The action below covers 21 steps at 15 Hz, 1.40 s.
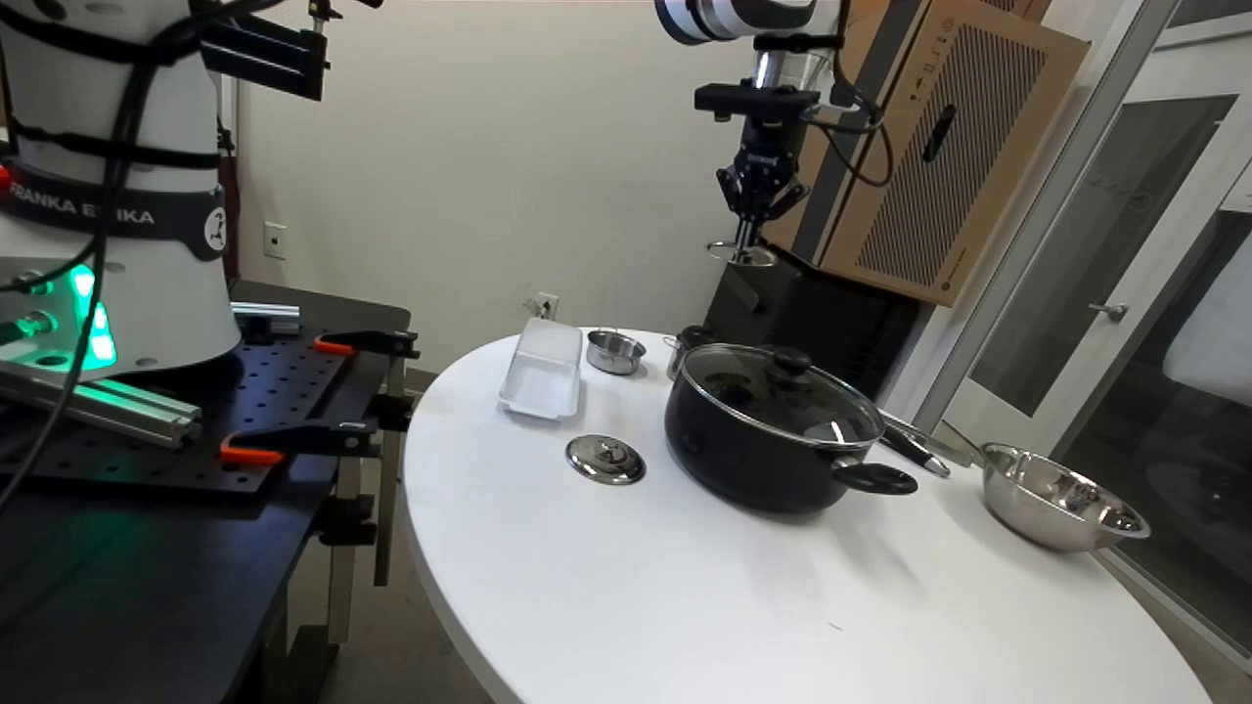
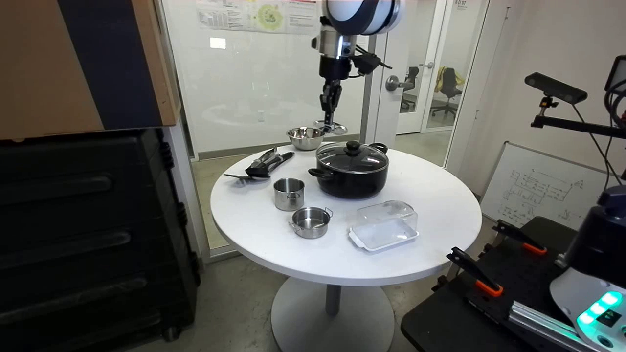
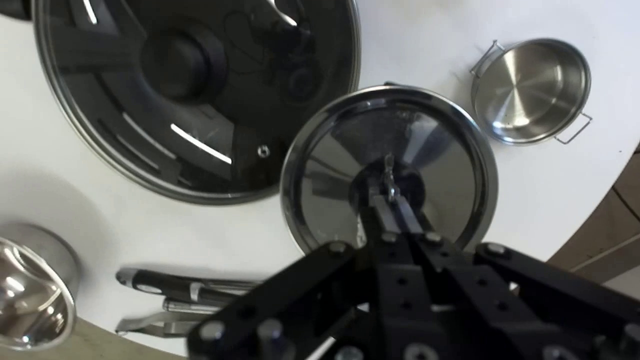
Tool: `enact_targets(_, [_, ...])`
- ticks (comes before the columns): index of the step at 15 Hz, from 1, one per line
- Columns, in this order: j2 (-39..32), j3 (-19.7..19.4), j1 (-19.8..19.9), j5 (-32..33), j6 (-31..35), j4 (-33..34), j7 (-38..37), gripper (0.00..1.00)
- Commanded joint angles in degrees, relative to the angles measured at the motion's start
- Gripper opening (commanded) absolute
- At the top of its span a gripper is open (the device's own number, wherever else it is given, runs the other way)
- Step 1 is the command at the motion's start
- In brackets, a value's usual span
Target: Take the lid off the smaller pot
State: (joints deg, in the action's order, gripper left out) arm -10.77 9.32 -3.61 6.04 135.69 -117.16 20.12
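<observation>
Hanging well above the table (image 2: 435,183), the round silvery lid (image 3: 400,135) is held by its handle (image 3: 389,172) in the end effector (image 3: 390,199), which is pinched narrow. The wrist view brings this grip close, and there the lid hides the part of the table beneath it. In an exterior view, the tall pot (image 2: 289,196) stands uncovered in full sight, near the shallow pot (image 2: 311,226), also uncovered. In an exterior view, the black pot (image 1: 748,474), under its glass cover (image 1: 782,403), blocks most of the tall pot; that same view plainly shows a second lid (image 1: 606,461) lying flat on the table beside the black pot. The plastic case (image 2: 384,233) stands near the shallow pot in both exterior views. The wrist view crops the bowl (image 3: 50,252), and the end effector covers part of the utensils (image 3: 175,288).
</observation>
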Motion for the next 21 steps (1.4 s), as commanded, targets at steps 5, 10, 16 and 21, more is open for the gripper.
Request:
enact_targets(5, [19.85,-6.97,4.09,-5.66,5.08,-26.62,-5.02,0.0])
enact_targets(10, [24.98,-13.62,9.5,-0.99,4.84,-36.92,-8.86,0.0])
enact_targets(16, [21.78,-19.13,16.31,3.46,5.3,-39.35,-12.05,0.0])
enact_targets(21, [15.18,-19.13,17.41,6.56,9.47,-37.53,-17.82,0.0])
